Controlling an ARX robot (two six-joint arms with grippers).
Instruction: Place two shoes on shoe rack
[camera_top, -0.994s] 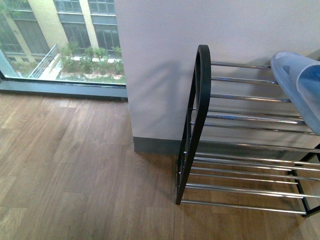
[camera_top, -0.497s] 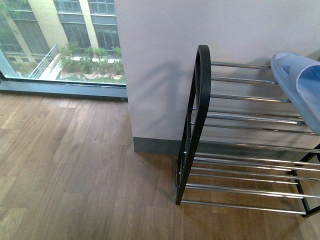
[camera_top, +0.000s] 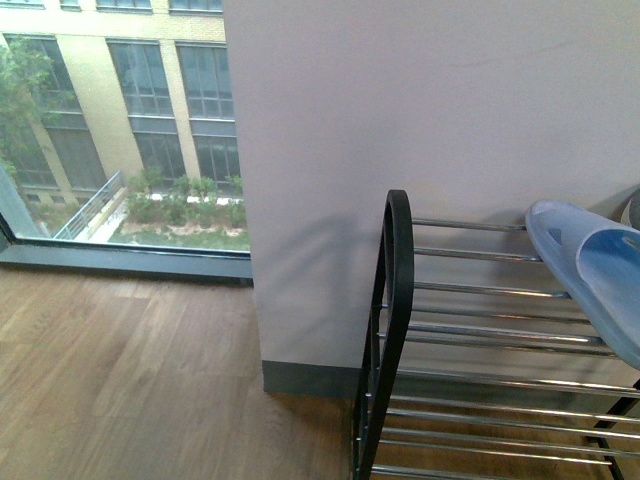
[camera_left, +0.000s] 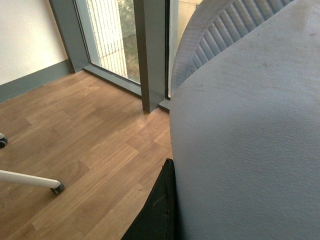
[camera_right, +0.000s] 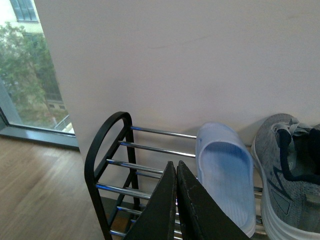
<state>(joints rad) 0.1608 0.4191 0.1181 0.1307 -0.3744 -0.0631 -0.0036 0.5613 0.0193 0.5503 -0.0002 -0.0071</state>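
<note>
The right gripper (camera_right: 176, 200) is seen w/ fingers pressed together, nothing between them. A pale blue slide (camera_left: 250, 130) fills the left wrist view, blocking the left gripper; its state cannot be told. Beyond, on the shoe rack (camera_right: 107, 150) top shelf, another slide (camera_right: 222, 175) lies beside a grey sneaker (camera_right: 290, 175), against the white wall (camera_top: 420, 110). Window (camera_top: 120, 130) at far left.

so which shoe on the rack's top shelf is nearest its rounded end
The blue slide. It lies between the rack's rounded end and the grey sneaker, which sits further along.
</note>
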